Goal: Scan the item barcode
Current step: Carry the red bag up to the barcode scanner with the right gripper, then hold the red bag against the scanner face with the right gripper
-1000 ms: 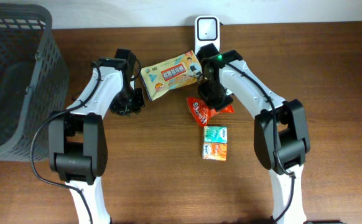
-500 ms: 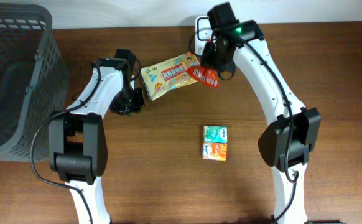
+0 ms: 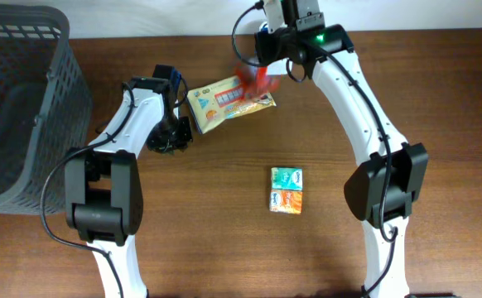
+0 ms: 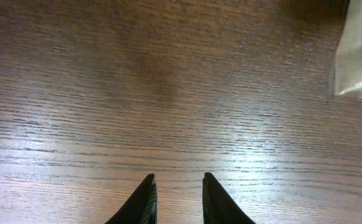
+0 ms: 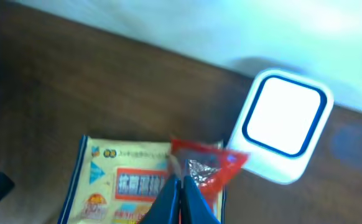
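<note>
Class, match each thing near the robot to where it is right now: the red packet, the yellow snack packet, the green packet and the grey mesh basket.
Things:
1. red packet
2. yellow snack packet
3. green packet
4. grey mesh basket

Places:
A. at the far left, beyond the left arm
B. pinched in the right gripper
C. right beside an orange packet
D. lying flat on the table between the two arms

Pairs: 1-B, 2-D, 3-C, 4-A

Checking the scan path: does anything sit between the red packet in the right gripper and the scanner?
Nothing visible does. In the right wrist view the right gripper is shut on the red packet, over the yellow packet's edge. The scanner lies just beside it, and the gap between them is open.
</note>
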### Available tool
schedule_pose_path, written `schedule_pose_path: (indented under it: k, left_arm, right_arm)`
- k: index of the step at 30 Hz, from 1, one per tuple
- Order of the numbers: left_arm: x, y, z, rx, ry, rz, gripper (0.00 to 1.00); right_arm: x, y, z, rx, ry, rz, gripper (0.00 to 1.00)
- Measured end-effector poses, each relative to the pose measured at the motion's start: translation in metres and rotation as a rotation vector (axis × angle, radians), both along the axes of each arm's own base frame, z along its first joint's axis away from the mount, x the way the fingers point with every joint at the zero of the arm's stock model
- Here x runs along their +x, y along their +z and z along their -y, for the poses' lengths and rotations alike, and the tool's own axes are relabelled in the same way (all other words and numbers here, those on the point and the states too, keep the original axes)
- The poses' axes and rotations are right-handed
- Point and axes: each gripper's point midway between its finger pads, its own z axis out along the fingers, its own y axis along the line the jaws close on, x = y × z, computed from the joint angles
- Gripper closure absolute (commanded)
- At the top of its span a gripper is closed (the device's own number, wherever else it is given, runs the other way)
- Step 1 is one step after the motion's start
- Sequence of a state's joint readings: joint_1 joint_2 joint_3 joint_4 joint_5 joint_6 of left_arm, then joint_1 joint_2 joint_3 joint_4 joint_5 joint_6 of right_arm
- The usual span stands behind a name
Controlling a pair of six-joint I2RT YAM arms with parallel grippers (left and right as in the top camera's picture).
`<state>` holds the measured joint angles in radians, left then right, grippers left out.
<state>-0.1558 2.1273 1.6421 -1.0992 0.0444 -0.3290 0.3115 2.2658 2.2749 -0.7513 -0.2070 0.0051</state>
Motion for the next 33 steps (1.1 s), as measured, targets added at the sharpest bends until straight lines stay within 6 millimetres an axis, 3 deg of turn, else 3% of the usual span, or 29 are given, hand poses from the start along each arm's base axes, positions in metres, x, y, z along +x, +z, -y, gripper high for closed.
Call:
schedule_pose_path:
  k: [2, 4, 6, 8, 9, 13, 17, 19, 23, 24, 25, 33]
  left_arm:
    - [0.000, 0.000, 0.000, 0.000, 0.000, 0.001, 0.77]
    - [0.003, 0.000, 0.000, -0.002, 0.000, 0.011, 0.77]
    - [0.005, 0.000, 0.001, -0.003, 0.000, 0.019, 0.76]
    - [0.006, 0.000, 0.001, -0.004, 0.000, 0.025, 0.77]
    - [0.006, 0.000, 0.001, -0.004, 0.000, 0.026, 0.77]
    - [0.007, 0.000, 0.001, -0.004, 0.000, 0.029, 0.77]
    - [0.005, 0.000, 0.001, -0.003, 0.000, 0.021, 0.78]
    - [0.005, 0.000, 0.001, -0.003, 0.000, 0.021, 0.78]
    - [0.004, 0.000, 0.001, -0.002, 0.000, 0.016, 0.78]
    - [0.003, 0.000, 0.000, -0.002, 0.000, 0.013, 0.78]
    - [0.002, 0.000, 0.000, -0.001, 0.000, 0.009, 0.78]
    - [0.000, 0.000, 0.000, 0.000, 0.000, 0.000, 0.78]
  right_arm:
    - [0.000, -0.001, 0.002, -0.002, 0.005, -0.005, 0.96]
    - [-0.005, -0.006, 0.005, -0.009, 0.007, -0.035, 0.64]
    - [-0.016, -0.017, 0.008, -0.028, 0.012, -0.094, 0.41]
    - [-0.024, -0.028, 0.011, -0.045, 0.013, -0.147, 0.25]
    - [-0.026, -0.032, 0.011, -0.053, 0.015, -0.160, 0.22]
    - [-0.018, -0.073, 0.021, -0.098, -0.056, -0.228, 0.22]
    - [-0.016, -0.128, 0.030, -0.152, -0.106, -0.317, 0.22]
    - [-0.016, -0.142, 0.033, -0.166, -0.118, -0.340, 0.23]
    - [-0.017, -0.154, 0.036, -0.173, -0.138, -0.365, 0.28]
    - [-0.018, -0.155, 0.037, -0.171, -0.145, -0.373, 0.36]
    - [-0.018, -0.156, 0.037, -0.170, -0.148, -0.376, 0.37]
    - [-0.020, -0.166, 0.036, -0.165, -0.163, -0.402, 0.38]
